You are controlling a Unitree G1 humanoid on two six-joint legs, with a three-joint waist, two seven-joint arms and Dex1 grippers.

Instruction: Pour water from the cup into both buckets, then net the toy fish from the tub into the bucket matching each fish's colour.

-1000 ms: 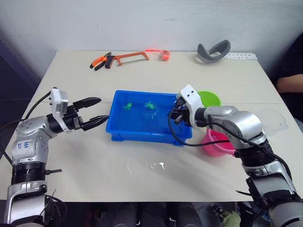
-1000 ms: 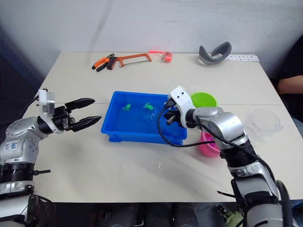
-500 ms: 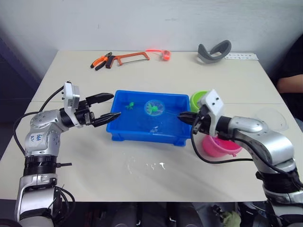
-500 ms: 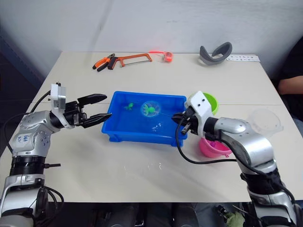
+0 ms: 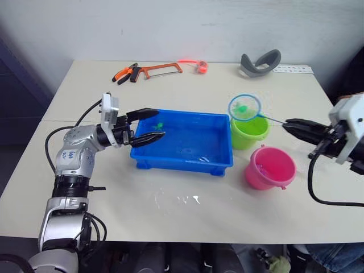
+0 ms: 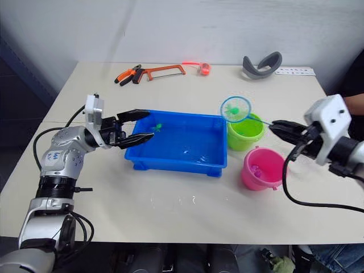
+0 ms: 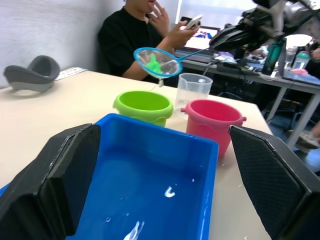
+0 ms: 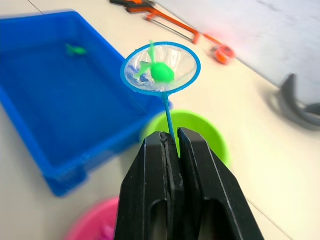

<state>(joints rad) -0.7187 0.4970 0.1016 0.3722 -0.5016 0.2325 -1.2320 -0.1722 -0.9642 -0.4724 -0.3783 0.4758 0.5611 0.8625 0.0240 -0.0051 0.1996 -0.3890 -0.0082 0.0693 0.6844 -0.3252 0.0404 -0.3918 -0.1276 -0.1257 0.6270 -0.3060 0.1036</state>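
Observation:
The blue tub (image 5: 182, 164) sits mid-table with one green toy fish (image 6: 157, 125) left near its far left corner. My left gripper (image 6: 151, 124) hangs open over the tub's left end. My right gripper (image 5: 286, 124) is shut on the thin handle of the net (image 5: 244, 107). The net's blue hoop is held above the lime green bucket (image 5: 249, 133), with a green fish (image 8: 161, 72) lying in the mesh. The pink bucket (image 5: 270, 168) stands just in front of the green one. The clear cup (image 7: 193, 90) stands to the right of the two buckets.
Orange pliers (image 5: 122, 73), a hacksaw (image 5: 159, 69) and a grey curved band (image 5: 260, 61) lie along the table's far edge. Spilled water (image 5: 182, 200) glistens in front of the tub. A seated person (image 7: 145, 40) is beyond the table's right side.
My right gripper has drawn the net up and to the right out of the tub, carrying a green fish over the green bucket. My left gripper has moved right to the tub's left end.

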